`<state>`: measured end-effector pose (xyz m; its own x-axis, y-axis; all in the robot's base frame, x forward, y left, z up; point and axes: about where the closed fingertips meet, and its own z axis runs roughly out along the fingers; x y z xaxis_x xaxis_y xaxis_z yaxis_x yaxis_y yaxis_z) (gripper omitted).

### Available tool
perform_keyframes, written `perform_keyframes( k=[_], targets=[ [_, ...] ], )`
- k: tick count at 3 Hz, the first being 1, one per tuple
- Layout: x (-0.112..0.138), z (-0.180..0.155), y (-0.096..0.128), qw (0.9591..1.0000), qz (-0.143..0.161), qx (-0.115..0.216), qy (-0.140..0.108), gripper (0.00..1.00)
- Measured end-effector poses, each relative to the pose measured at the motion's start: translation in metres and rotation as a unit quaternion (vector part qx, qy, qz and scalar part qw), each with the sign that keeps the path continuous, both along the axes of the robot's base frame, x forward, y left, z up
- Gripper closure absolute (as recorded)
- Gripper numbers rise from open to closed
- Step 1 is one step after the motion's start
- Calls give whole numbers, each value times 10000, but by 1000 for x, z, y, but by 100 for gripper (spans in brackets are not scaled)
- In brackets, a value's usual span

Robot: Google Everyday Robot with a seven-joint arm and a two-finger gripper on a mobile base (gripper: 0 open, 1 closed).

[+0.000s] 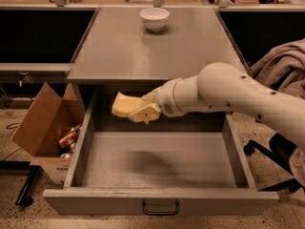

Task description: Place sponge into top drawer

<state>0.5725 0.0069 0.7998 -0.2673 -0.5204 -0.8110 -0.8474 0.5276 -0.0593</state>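
The top drawer [157, 202] is pulled open, wide and grey, with a small black handle [160, 208] on its front panel and a bare grey floor. My gripper [138, 111] reaches in from the right on a white arm and hangs above the drawer's back left part. It is shut on the sponge [124, 104], a pale yellow soft block that sticks out to the left of the cream fingers [147, 112]. The sponge is in the air, clear of the drawer floor.
A white bowl [154, 18] stands at the back of the grey counter [143, 51]. An open cardboard box [45, 123] with cans stands on the floor left of the drawer. A chair with a grey cloth [283, 66] is at the right.
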Motion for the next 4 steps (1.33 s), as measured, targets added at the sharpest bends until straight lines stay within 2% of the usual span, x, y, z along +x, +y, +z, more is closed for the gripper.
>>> perform_keyframes(
  k=[1,2,3,4],
  targets=[
    [-11,-45,-15,9989,-373,-133,245,100],
    [-17,-91,-20,9962,-499,-420,581,100],
    [-22,-125,-13,9930,-442,-686,859,81],
    [-28,-150,-6,9900,-340,-830,1087,58]
  ],
)
